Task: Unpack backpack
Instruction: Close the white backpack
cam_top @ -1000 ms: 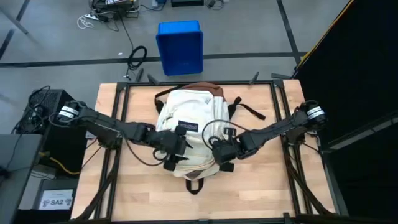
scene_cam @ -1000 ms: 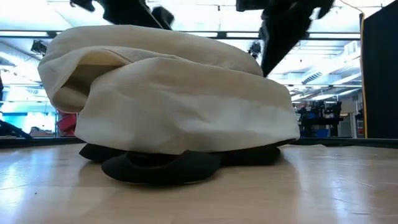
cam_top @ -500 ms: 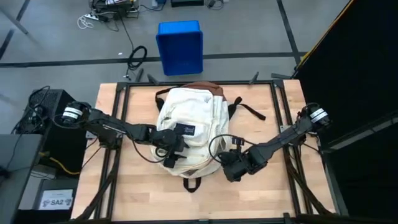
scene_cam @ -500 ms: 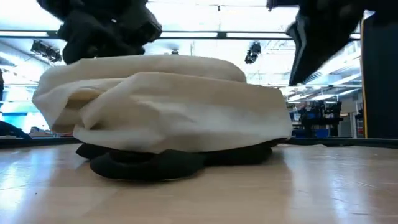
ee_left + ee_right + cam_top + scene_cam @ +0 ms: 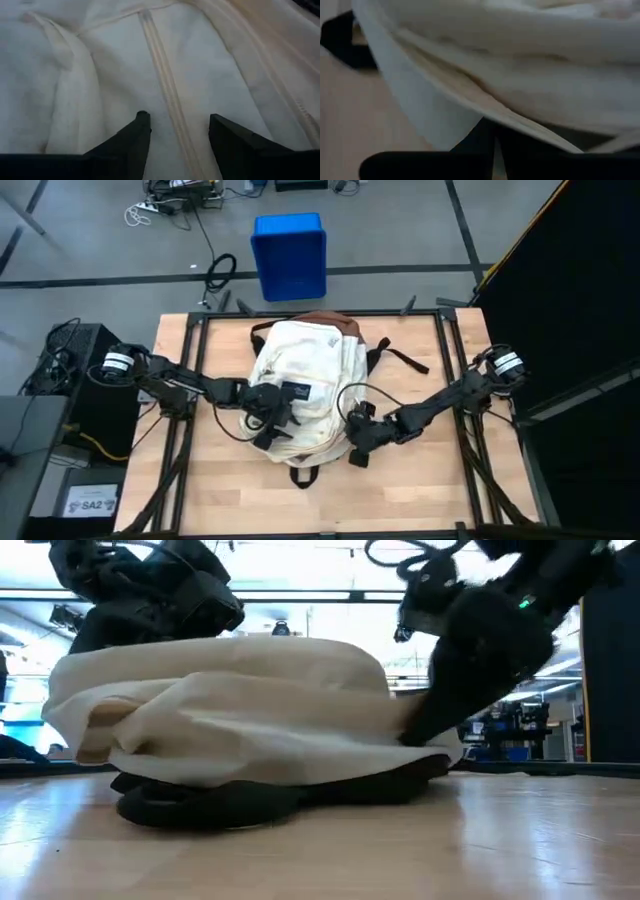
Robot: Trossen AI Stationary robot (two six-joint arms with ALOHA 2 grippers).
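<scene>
My left gripper [image 5: 175,131], jaws spread, straddles the backpack [image 5: 305,380] zipper; right gripper [image 5: 358,442], jaws unclear, should lift its edge gently.

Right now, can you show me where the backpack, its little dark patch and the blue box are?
backpack [image 5: 318,352]: high view, on the cream fabric near its middle.
logo patch [image 5: 296,389]: high view, on the dark rectangle on the front pocket.
blue box [image 5: 289,254]: high view, on its top, on the floor beyond the table.

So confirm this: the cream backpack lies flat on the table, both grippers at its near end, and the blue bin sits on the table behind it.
Not quite. The blue bin sits on the floor beyond the table, as the high view shows. The backpack and both grippers, left and right, are as stated.
</scene>
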